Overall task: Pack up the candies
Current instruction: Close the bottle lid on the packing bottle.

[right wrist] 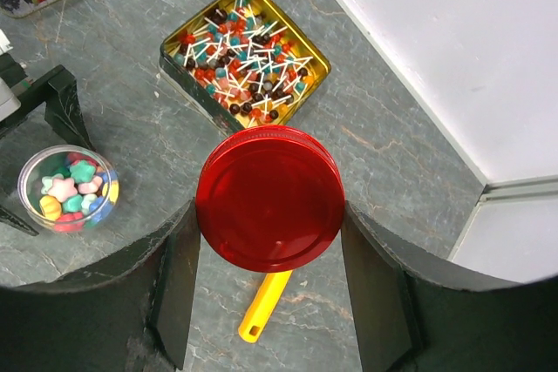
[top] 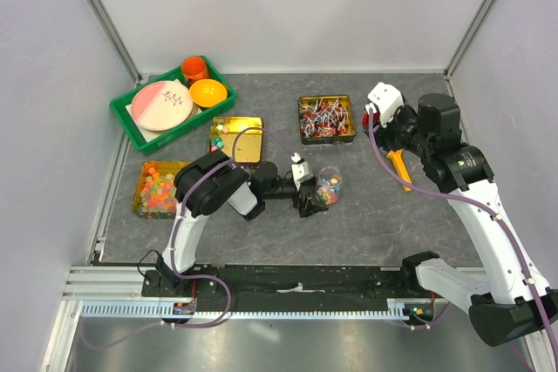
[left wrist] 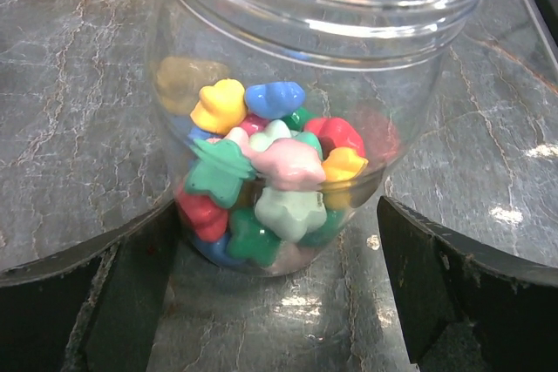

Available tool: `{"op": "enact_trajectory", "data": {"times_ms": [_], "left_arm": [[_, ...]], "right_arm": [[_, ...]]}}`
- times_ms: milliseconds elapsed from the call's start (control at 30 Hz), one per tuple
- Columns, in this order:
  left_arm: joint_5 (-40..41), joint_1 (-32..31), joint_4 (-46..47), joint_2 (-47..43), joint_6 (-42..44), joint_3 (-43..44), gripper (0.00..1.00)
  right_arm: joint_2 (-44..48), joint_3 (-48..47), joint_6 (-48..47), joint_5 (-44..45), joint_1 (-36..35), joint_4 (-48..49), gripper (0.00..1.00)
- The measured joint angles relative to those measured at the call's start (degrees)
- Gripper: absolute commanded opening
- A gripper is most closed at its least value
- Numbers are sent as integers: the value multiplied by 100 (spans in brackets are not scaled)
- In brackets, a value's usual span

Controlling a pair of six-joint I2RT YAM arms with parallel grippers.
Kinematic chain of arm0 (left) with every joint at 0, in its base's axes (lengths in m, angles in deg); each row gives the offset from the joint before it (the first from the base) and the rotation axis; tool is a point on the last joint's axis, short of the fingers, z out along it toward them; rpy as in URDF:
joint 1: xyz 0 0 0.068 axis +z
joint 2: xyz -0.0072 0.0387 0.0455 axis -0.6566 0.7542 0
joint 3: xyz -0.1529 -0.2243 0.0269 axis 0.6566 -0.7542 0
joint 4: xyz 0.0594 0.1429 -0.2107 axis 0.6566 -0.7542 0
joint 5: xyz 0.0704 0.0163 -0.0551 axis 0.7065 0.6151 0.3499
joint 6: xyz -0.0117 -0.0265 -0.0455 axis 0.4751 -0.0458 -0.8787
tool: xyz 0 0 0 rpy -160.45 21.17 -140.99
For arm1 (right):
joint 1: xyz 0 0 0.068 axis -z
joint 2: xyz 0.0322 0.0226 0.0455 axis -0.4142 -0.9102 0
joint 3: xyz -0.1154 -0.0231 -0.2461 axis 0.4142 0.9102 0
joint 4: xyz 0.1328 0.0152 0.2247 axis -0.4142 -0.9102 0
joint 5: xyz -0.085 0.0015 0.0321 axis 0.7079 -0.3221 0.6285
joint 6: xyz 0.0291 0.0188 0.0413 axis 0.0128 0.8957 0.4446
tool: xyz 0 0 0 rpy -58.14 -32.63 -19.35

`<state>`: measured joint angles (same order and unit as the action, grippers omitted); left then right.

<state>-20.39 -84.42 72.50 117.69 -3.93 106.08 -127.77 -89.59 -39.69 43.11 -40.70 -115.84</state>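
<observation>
Much done, by the look of it: candies [left wrist: 270,172] heaped in the bottom of the clear jar [left wrist: 323,58], standing lidless on the table [top: 384,224]. Flanked by the left gripper [left wrist: 275,246], spread wide, no grip. Clamped in the right gripper [right wrist: 266,215]: a red lid [right wrist: 268,196], well off to the side. Left to do, probably: capping the jar.
</observation>
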Motion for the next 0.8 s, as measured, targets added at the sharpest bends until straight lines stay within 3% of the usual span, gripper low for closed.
{"op": "enact_trajectory", "data": {"times_ms": [233,667,800], "left_arm": [[122,-199,205,162,20,87,97],[138,-616,492,280,238,-20,73],[63,-627,675,203,306,-286,73]], "right_arm": [[0,26,-4,-46,136,-81,52],[-92,68,-334,-614,219,-857,52],[-321,101,-407,-837,114,-1097,52]]}}
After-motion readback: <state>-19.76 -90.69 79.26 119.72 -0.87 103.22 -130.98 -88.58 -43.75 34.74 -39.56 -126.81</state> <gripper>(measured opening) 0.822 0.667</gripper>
